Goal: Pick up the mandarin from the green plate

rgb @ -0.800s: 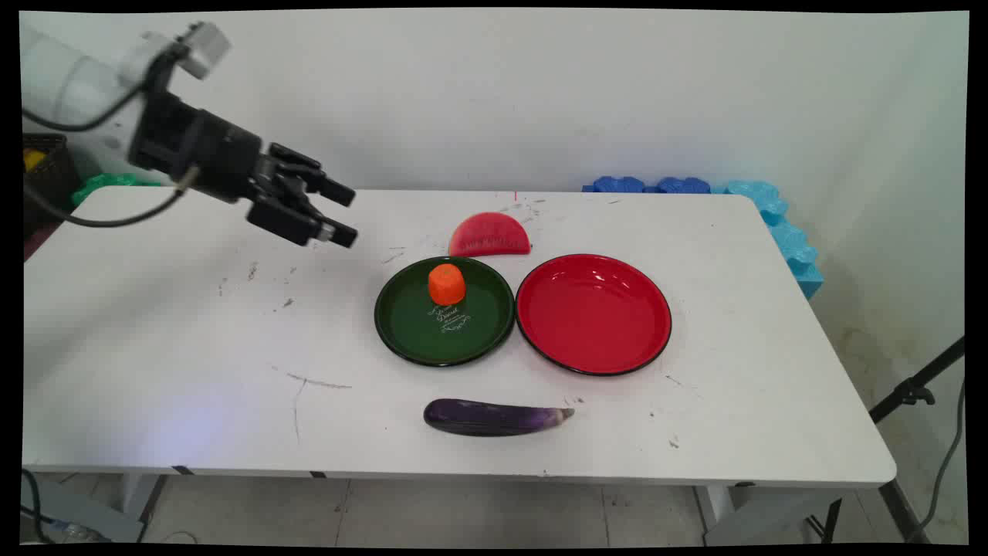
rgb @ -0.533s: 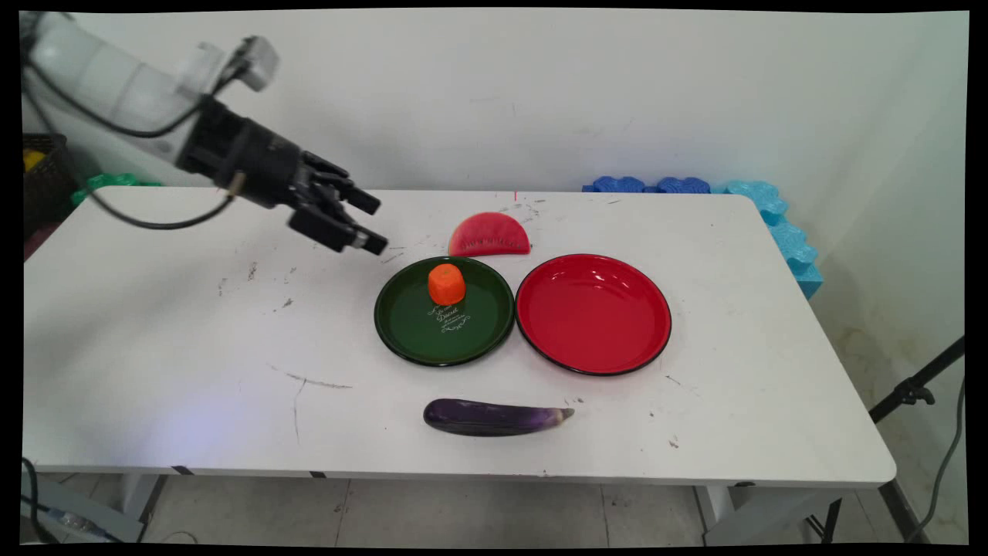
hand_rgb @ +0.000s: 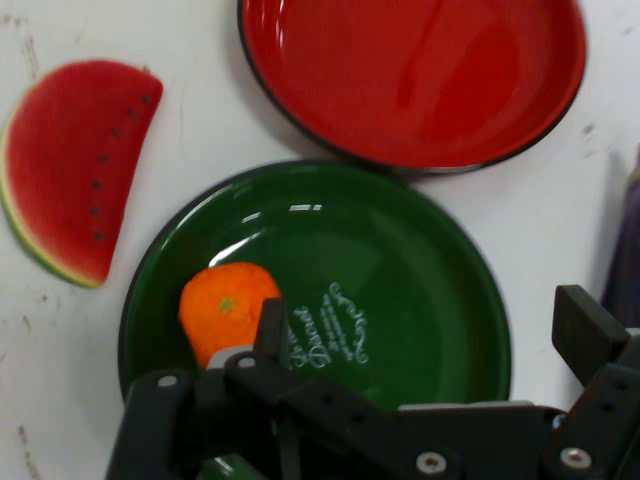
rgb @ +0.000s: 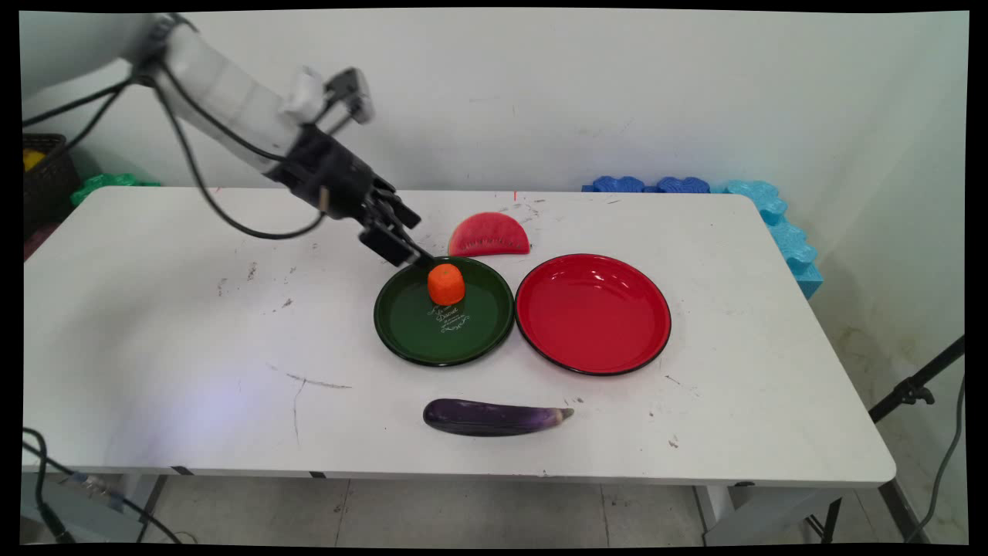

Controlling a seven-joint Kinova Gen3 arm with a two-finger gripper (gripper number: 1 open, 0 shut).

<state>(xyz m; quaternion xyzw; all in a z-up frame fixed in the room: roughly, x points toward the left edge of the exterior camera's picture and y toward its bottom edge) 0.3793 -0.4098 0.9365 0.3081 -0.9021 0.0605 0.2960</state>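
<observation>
Finds the gripper (rgb: 413, 238) (hand_rgb: 428, 325) spread open with nothing between its two fingers, slanting down over the far left rim of the green plate (rgb: 463, 340) (hand_rgb: 430, 240). Cannot tell from either view whether the lower finger touches anything.

Places the orange stub (rgb: 446, 283) (hand_rgb: 225, 308) nearest, just beside and slightly below the lower fingertip in the main view, and just left of the left finger (hand_rgb: 270, 325) in the hand view, outside the gap. Stands upright on the plate's far half, short axis vertical, flat cut top facing up with a small green dot at its centre. Sits beside white lettering on the plate's floor.

Puts the watermelon slice (rgb: 489, 235) (hand_rgb: 75, 165) next, flat on the table (rgb: 193, 324) just beyond the fingertips, near the green plate's far rim; long straight edge toward the plates, curved rind away from them.

Then reaches the red plate (rgb: 593, 313) (hand_rgb: 410, 70), ahead of the gripper past the green one, rims almost touching.

Leaves the eggplant (rgb: 494, 417) (hand_rgb: 628, 255) farthest, well apart from the gripper on the near side of both plates, lying flat, long axis across the table, pale tip pointing away from the arm's side.
</observation>
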